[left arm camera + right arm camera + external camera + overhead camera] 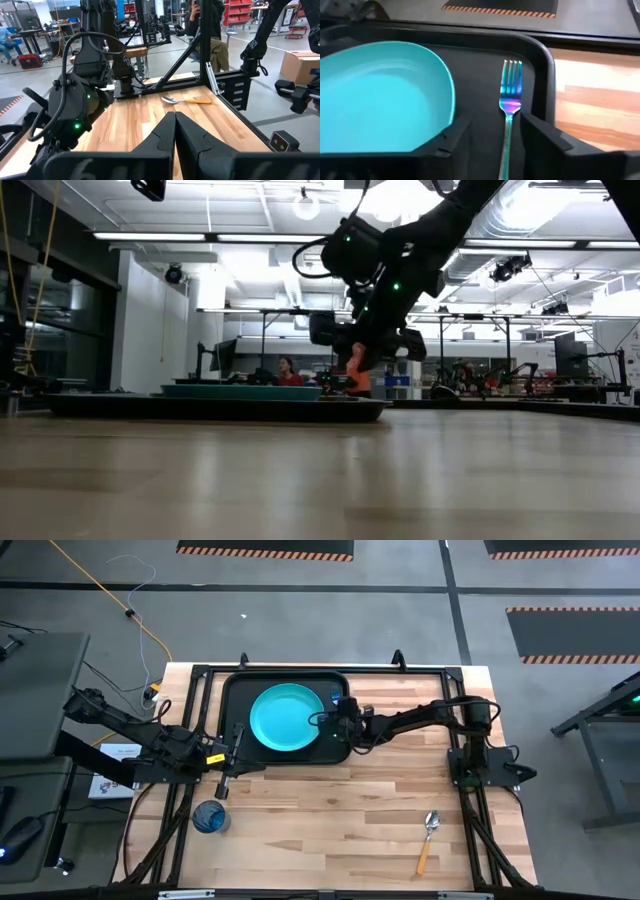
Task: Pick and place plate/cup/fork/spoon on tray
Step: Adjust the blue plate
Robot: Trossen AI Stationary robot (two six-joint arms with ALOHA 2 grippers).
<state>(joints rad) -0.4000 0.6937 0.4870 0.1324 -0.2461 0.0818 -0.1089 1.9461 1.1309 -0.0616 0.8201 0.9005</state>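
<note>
Black tray (542, 55) holds turquoise plate (380, 95), beside right jaws (487, 131). Iridescent blue fork (510, 100) lies flat between those spread jaws, on tray. Left jaws (175, 131) pressed together, empty; spoon (186, 100) ahead on table (150, 117).

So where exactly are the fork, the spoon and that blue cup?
fork (510, 95): right wrist view, on its neck below the tines.
spoon (428, 837): high view, where bowl meets handle.
cup (210, 818): high view, centre of its round mouth.

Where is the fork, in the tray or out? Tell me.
In. The fork lies flat on the tray floor, between the plate and the rim.
</note>
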